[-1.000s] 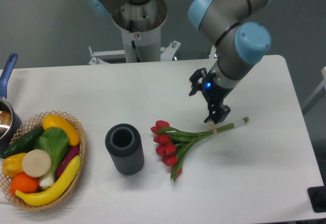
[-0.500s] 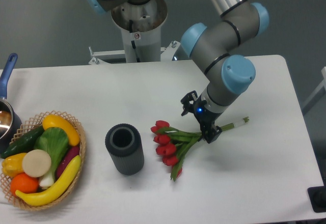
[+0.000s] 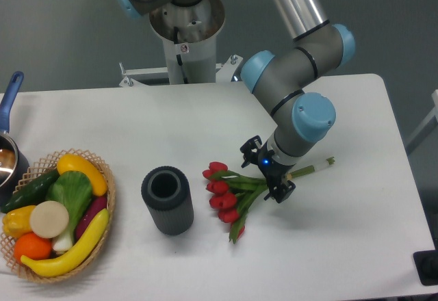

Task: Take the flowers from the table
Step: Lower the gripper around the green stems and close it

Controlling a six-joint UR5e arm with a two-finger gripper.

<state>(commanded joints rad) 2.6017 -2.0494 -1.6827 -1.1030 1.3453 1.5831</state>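
On the table [image 3: 356, 246], the basket [image 3: 102, 212] sits by the left edge, the cylinder [image 3: 167, 200] near the middle, the flowers [image 3: 236, 191] just right of it, under the gripper [image 3: 274, 186].

Setting: robot test lab or research bench.
Arm [image 3: 294, 96]: grey industrial type with blue joint caps, its round base on a metal mount bolted behind the table [image 3: 171, 123].
Work surface: plain white tabletop with rounded corners.
Backdrop: bare grey wall.
Props: wicker basket [image 3: 102, 178] of toy-like fruit and vegetables, a dark ribbed cylinder [image 3: 167, 200], a blue-handled pan [image 3: 8, 144], a bunch of flowers [image 3: 233, 191].
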